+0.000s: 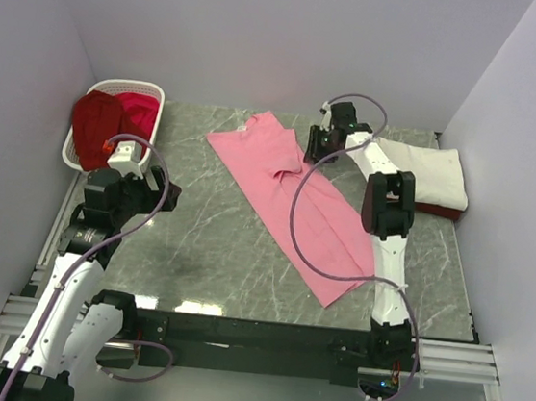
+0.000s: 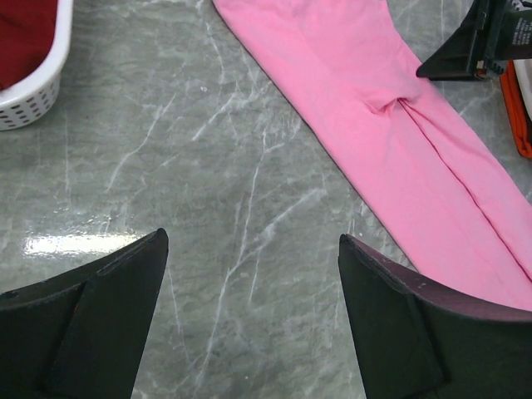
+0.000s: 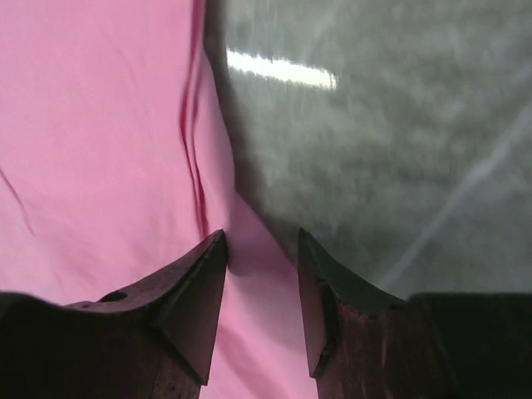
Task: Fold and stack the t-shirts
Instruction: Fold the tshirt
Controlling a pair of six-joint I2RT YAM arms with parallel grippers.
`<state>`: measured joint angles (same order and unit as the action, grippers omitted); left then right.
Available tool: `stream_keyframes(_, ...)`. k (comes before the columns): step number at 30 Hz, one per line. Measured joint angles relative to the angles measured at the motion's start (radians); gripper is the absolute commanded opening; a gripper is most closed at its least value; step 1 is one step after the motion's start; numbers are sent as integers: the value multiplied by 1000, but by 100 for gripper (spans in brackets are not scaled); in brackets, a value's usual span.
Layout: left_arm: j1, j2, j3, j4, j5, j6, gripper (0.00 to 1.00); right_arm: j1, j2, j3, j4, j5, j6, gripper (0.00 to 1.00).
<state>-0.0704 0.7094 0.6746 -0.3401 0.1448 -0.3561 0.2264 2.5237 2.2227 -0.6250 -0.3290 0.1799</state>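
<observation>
the pink t-shirt [image 1: 297, 204] lies diagonally mid-table, folded lengthwise for the next fold. the right gripper [image 3: 262, 249] is low over its far right edge, jaws half parted astride the hem, pinching nothing. the left gripper [image 2: 253, 249] hovers over bare table at the left, wide open and empty, likely waiting. a folded cream-white t-shirt [image 1: 436, 171] lies on a folded rust-red one in the stack far right.

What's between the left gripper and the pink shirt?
Nothing visible. Only tabletop lies between the open left gripper and the pink shirt; the basket sits off to the other side.
</observation>
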Motion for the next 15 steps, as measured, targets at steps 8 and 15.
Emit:
stream_keyframes(8,0,3,0,1,25,-1,89,72,-523,-565,19,50,-384,54)
stream_keyframes(15,0,-40,-1,3,31,-2,89,385,-1022,-1061,140,172,-672,56)
